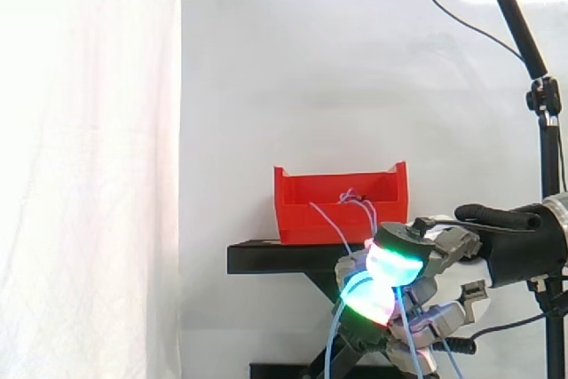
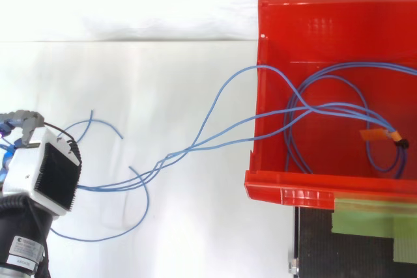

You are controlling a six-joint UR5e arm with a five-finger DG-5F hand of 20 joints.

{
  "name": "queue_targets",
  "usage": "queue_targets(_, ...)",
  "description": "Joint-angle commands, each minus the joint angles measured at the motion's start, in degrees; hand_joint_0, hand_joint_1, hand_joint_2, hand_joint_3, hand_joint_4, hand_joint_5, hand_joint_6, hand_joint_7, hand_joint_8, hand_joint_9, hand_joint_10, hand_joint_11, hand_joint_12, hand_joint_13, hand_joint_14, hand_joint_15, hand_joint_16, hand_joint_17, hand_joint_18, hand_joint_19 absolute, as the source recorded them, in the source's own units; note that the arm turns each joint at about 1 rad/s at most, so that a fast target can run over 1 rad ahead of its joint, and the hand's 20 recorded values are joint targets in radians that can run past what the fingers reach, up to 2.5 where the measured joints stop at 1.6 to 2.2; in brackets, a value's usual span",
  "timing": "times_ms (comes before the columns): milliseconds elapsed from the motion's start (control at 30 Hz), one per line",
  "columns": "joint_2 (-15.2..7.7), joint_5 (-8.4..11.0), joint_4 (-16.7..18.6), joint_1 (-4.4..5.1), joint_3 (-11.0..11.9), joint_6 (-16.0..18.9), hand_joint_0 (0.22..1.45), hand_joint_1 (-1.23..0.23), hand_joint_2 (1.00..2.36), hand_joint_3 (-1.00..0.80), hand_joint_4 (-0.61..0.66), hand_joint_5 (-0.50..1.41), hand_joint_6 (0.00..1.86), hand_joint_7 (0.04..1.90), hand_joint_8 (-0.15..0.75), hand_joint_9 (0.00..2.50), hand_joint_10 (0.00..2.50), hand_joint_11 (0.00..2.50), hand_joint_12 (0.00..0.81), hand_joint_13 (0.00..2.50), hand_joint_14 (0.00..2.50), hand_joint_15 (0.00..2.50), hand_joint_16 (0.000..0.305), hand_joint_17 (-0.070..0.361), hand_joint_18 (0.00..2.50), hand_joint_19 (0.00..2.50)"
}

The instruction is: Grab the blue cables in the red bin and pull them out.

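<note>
The red bin (image 1: pixel 311 212) stands on the black stand (image 1: pixel 266 257). In the top view its near wall (image 2: pixel 287 193) borders a loose coil of blue cables (image 2: pixel 326 112), bound by an orange tag and a black tie (image 2: pixel 389 137). Several strands run out over the bin's left wall and stretch across to my hand (image 2: pixel 49 170) at the lower left. In the side view my hand (image 1: pixel 439 250) hangs below and in front of the stand, its fingers with green glowing pads (image 1: pixel 390 265) curled round the blue cables (image 1: pixel 334 335), which trail down from it.
A camera on a black pole (image 1: pixel 543 104) stands at the right of the side view. Green tape (image 2: pixel 371 216) lies on the stand below the bin. Loose cable ends (image 2: pixel 133 219) hang free near my hand. A white curtain is the backdrop.
</note>
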Motion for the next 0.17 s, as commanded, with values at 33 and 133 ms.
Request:
queue_targets(33, 0.0, 0.0, 0.0, 0.01, 0.0, 0.0, 0.96, -1.03, 1.0, -0.25, -0.26, 0.56, 1.59, 0.51, 0.224, 0.81, 2.29, 1.23, 0.319, 1.31, 0.63, 1.41, 0.053, 0.119, 1.02, 1.02)
queue_targets(133, 0.0, 0.09, 0.0, 0.01, 0.0, 0.0, 0.96, -1.03, 1.0, -0.25, -0.26, 0.56, 1.59, 0.51, 0.224, 0.82, 2.28, 1.23, 0.32, 1.31, 0.62, 1.4, 0.053, 0.119, 1.02, 1.02)
